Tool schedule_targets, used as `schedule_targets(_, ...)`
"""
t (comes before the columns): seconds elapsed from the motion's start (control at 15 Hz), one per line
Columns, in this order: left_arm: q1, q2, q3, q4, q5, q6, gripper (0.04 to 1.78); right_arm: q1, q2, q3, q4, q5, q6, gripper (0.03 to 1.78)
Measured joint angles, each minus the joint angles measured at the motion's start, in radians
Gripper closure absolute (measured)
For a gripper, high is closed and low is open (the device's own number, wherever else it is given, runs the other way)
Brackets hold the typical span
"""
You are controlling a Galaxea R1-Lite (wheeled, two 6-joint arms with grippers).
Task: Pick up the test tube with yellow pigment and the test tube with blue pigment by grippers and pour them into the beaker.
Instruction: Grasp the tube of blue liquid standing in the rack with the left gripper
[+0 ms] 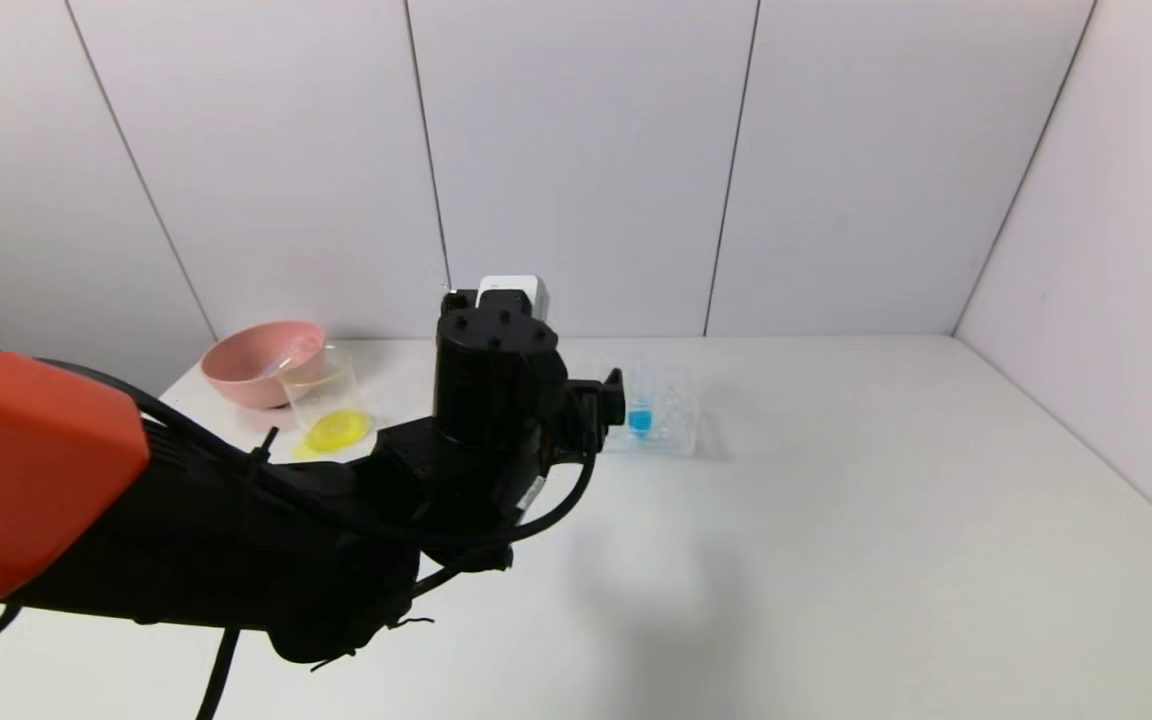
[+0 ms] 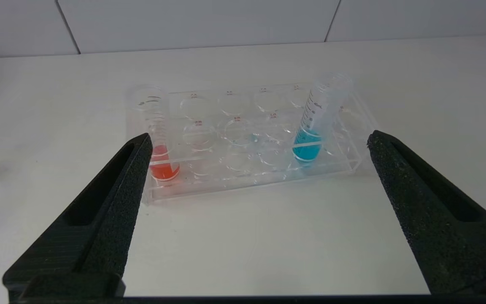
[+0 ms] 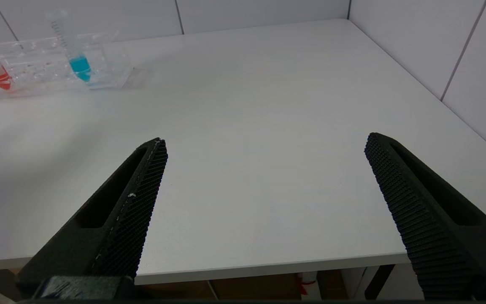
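Note:
The test tube with blue pigment (image 1: 640,418) leans in a hole of the clear tube rack (image 1: 681,415) at mid-table. My left gripper (image 1: 604,405) hovers just in front of the rack. In the left wrist view it (image 2: 260,137) is open and empty, jaws wide apart, with the blue tube (image 2: 312,126) ahead toward one finger. The beaker (image 1: 326,405) stands at the back left with yellow liquid in its bottom. No tube with yellow pigment shows. My right gripper (image 3: 266,138) is open and empty over the table's front edge, out of the head view.
A red-liquid tube (image 2: 163,162) stands at the rack's other end. The rack (image 2: 234,177) has several vacant holes. A pink bowl (image 1: 256,365) sits behind the beaker by the back wall. Walls close the table's back and right side.

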Motion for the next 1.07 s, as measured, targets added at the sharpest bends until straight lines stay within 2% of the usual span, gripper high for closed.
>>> schedule_targets(0.4, -0.039, 0.123, -0.104, -0.023, 0.014, 0.005, 0.04, 0.0, 0.0, 0.0, 0.0, 0.0, 0.0, 0.1)
schedule_targets(1.07, -0.025, 0.303, -0.315, -0.001, 0.01, 0.019, 0.04, 0.0, 0.0, 0.0, 0.0, 0.0, 0.0, 0.1)
